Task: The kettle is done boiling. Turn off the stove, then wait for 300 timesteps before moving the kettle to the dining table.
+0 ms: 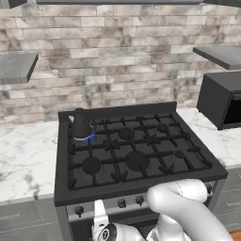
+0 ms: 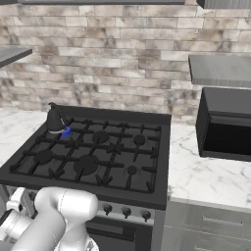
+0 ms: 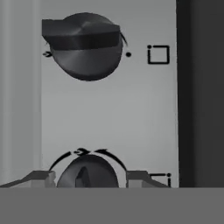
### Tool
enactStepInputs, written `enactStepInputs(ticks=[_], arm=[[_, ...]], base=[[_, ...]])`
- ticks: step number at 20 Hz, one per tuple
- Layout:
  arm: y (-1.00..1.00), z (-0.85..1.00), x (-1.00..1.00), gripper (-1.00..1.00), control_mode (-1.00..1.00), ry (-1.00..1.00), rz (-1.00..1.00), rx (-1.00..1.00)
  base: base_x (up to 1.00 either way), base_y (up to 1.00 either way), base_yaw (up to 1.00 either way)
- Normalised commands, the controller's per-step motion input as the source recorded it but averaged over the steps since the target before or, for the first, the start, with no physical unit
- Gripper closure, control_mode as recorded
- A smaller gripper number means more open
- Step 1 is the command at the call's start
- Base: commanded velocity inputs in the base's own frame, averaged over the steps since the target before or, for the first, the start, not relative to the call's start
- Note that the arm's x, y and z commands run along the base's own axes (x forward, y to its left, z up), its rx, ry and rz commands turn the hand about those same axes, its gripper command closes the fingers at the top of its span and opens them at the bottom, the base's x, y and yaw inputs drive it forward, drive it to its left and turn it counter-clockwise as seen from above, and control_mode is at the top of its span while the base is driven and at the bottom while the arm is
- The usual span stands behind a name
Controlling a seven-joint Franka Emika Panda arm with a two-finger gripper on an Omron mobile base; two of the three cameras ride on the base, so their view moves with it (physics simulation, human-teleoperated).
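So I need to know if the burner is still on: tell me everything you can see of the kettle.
The kettle is small, squat and dark grey-black, with a rounded cone body and a thin arched handle. It stands upright on the grate of the stove, at the back left burner. A blue flame shows at its base, so that burner looks lit.

Dark kettle point(image 1: 80, 125) upright on the black stove's point(image 1: 136, 150) back-left burner, blue flame lit.
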Motion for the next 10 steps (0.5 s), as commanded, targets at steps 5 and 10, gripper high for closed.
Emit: enactStepInputs(ticks=[5, 10], arm=[[-0.16, 0.02, -0.11, 1.0, -1.0, -0.01, -0.13, 0.43], [-0.2, 0.0, -0.05, 1.0, -1.0, 0.0, -0.1, 0.42]], base=[[0.0, 0.0, 0.0], [0.0, 0.0, 0.0]])
